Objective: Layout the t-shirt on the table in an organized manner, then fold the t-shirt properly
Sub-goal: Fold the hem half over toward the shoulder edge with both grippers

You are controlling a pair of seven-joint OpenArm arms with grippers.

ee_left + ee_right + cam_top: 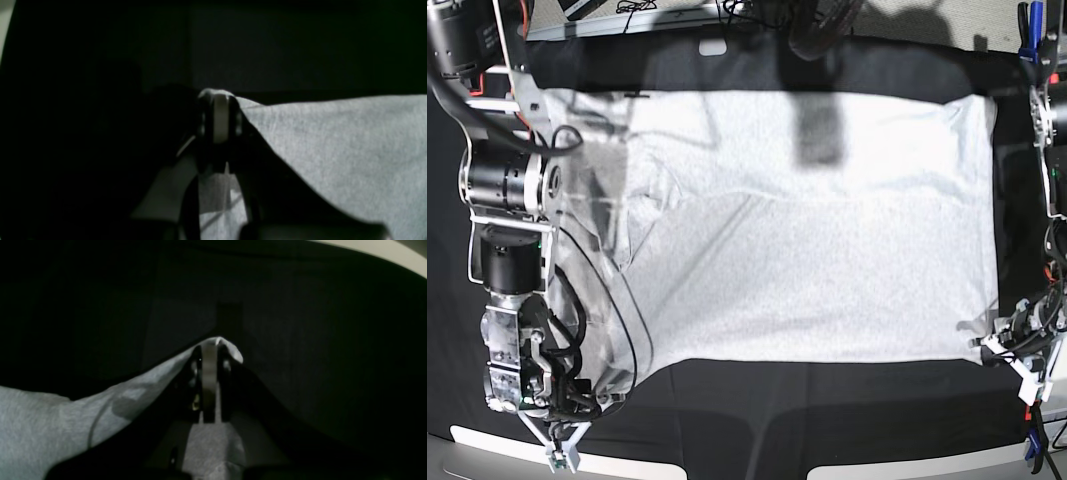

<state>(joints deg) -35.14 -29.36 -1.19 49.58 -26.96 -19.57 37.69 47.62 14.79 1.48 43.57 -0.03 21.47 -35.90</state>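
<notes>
The t-shirt (817,230) is lying spread across the middle of the table (827,410), plain side up with no lettering showing, and it is looking largely flat: the far edge is running nearly straight, the near edge likewise, with the far part folded over toward the near side, its edge crossing the body. On the base view's left the cloth is bunching under the right arm, so the sleeve or collar there is hard to make out.

The left gripper (220,116) is pinching a corner of the shirt (333,150) at the near edge on the base view's right, jaws together on the fabric. The right gripper (210,373) is pinching the other near part of the shirt (40,426) in the same way, cloth peeking over its closed tips; in the base view that gripper (562,458) is sitting at the table's near edge.

By the look of it, the laying-out is done and the folding is under way, with the bunched side perhaps needing smoothing. A fold is showing already, and the near part is remaining to be folded.
</notes>
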